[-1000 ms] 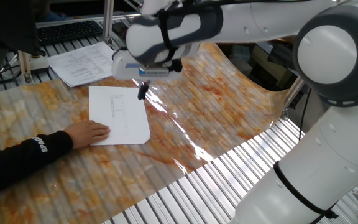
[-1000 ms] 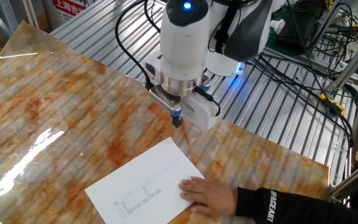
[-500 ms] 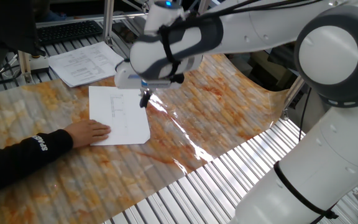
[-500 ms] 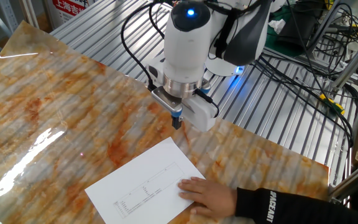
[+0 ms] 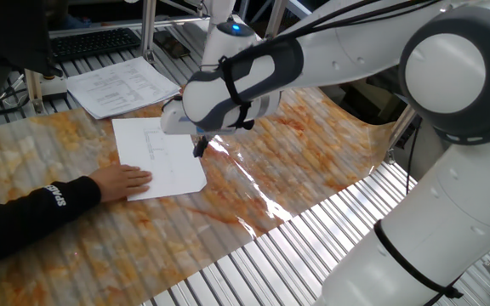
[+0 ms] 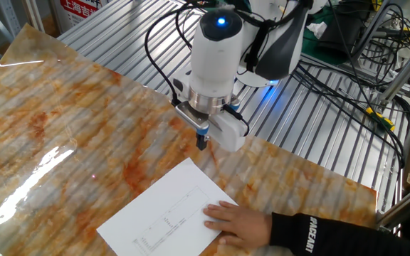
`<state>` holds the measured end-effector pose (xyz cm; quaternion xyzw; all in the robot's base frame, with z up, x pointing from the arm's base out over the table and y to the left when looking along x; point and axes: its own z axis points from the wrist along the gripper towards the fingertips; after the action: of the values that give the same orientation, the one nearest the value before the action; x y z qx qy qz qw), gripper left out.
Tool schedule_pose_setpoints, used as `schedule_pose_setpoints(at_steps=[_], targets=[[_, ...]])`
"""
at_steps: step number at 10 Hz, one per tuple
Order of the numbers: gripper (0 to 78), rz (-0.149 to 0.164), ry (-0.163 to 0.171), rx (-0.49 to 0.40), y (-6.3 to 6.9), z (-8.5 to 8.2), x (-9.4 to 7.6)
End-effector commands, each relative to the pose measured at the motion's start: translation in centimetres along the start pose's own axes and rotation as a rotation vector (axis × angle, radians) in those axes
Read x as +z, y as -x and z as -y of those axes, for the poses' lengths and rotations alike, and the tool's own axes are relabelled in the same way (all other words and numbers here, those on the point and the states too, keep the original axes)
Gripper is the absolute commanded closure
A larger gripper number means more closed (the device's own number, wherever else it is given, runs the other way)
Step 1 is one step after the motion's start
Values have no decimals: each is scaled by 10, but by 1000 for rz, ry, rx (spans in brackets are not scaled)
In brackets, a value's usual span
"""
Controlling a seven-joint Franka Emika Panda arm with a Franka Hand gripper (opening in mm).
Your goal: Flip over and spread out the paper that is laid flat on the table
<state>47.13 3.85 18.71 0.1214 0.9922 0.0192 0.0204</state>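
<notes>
The tool (image 6: pixel 202 143) is hanging just above the far edge of the paper (image 6: pixel 169 210), its small dark fingers pointing straight down; they are looking pressed close together with nothing between them, though they are too small to be sure of the gap. In the opposite view the tool (image 5: pixel 199 148) is hanging in the air just past the paper's (image 5: pixel 158 158) top corner.

Below and towards the person from the tool, the sheet is lying flat with its few faint printed lines facing up. It is thin, white and limp, and a person's hand (image 6: pixel 238 222) in a dark sleeve is resting on its near corner.

The likely trouble is in the pick-up. A flat sheet is giving the fingers no lip to catch, so they may be sliding it along the glossy covering instead of lifting it. That covering is wavy and ridged, so the edge could be sitting in a trough out of reach, or the fingers could be snagging the plastic itself. With the hand pinning one corner, a firm pull could be creasing or tearing the sheet.

Beneath everything the desk (image 6: pixel 62 114) is shiny orange-and-grey marbled plastic, with bare metal slats (image 5: pixel 313 246) showing beyond it. Further past the tool, a stack of printed pages (image 5: pixel 119 85) is lying
</notes>
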Motion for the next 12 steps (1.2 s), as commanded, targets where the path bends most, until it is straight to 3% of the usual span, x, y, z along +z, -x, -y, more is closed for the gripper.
schedule_pose_setpoints(at_steps=[1,12], targets=[[776,20,4,-4,-3,6,16],[776,54,11,-52,10,23,45]])
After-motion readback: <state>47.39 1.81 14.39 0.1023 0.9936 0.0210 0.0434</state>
